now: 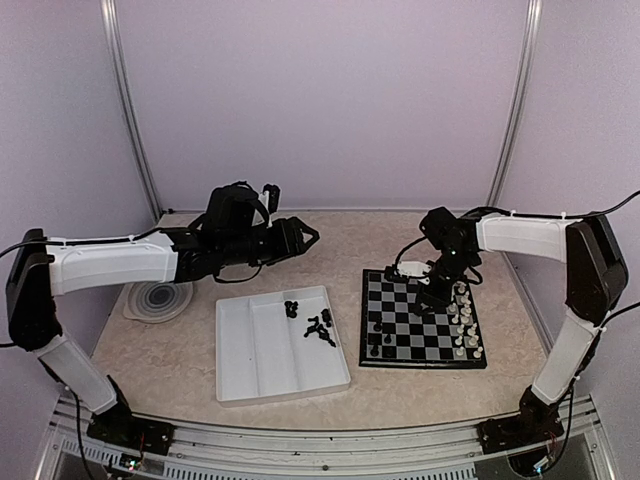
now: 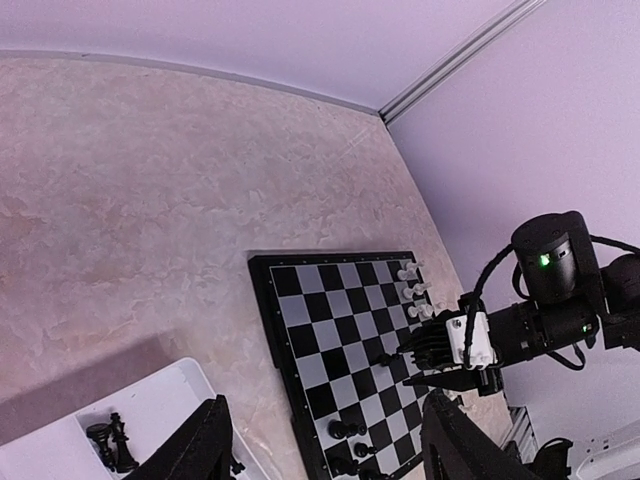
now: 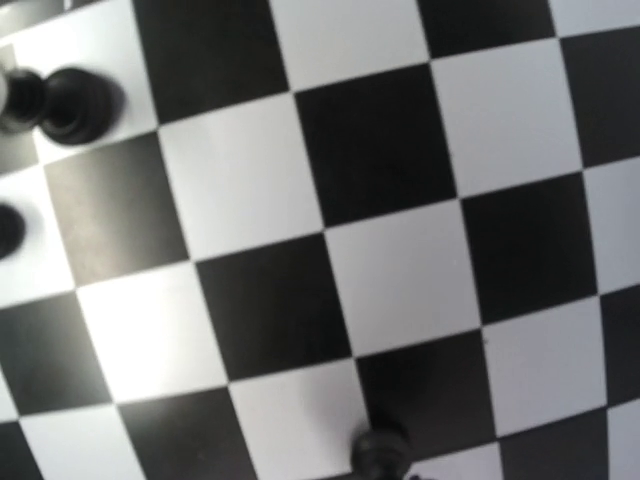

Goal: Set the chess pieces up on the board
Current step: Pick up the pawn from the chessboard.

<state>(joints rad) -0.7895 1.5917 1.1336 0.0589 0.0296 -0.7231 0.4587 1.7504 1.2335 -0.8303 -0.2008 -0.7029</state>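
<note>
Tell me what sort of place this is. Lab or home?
Probably a lab robot cell: an aluminium post framing plain walls, a left arm and right arm mounted at the table edge, a chessboard and white tray staged.

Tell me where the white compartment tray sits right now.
In the top view the white tray lies left of centre, between the round grey mat and the chessboard, with loose black pieces in its right part.

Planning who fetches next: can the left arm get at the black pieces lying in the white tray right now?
Probably yes. The left gripper hangs open above the table just behind the tray, nothing lies between it and the black pieces, and the right arm is off over the board.
</note>
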